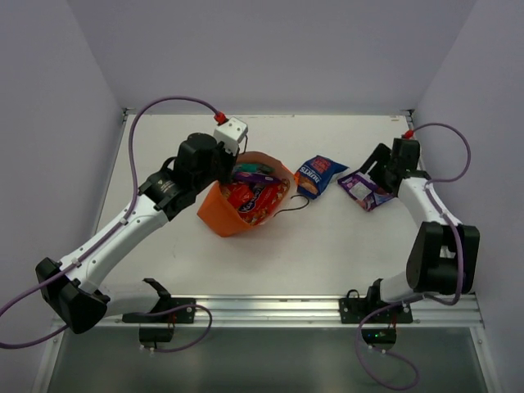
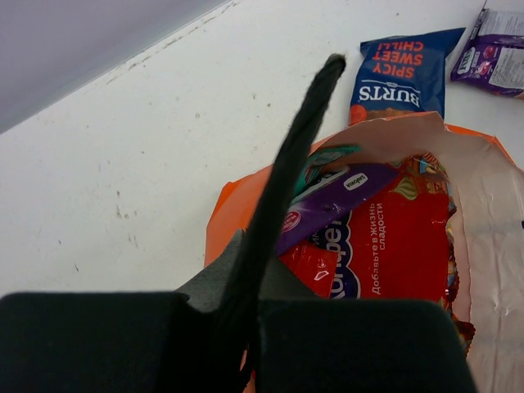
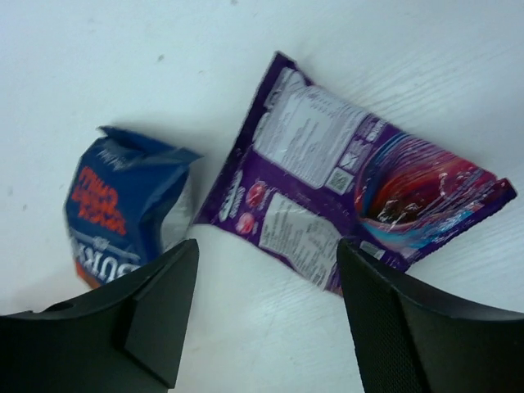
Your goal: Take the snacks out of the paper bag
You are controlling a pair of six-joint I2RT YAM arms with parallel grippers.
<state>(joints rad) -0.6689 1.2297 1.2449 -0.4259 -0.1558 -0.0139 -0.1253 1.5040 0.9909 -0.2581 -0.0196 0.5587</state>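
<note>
The orange paper bag lies at the table's middle, its mouth facing up and right. My left gripper is shut on one of its black cord handles; its fingers show edge-on, pressed together. Inside the bag lie a purple packet, a teal one, a small red one and a larger red one. The blue-and-red packet lies on the table right of the bag. The other purple packet lies flat further right. My right gripper is open and empty, just above that packet's near edge.
The bag's other black cord handle trails on the table toward the blue-and-red packet. White walls close in the table at the back and both sides. A metal rail runs along the near edge.
</note>
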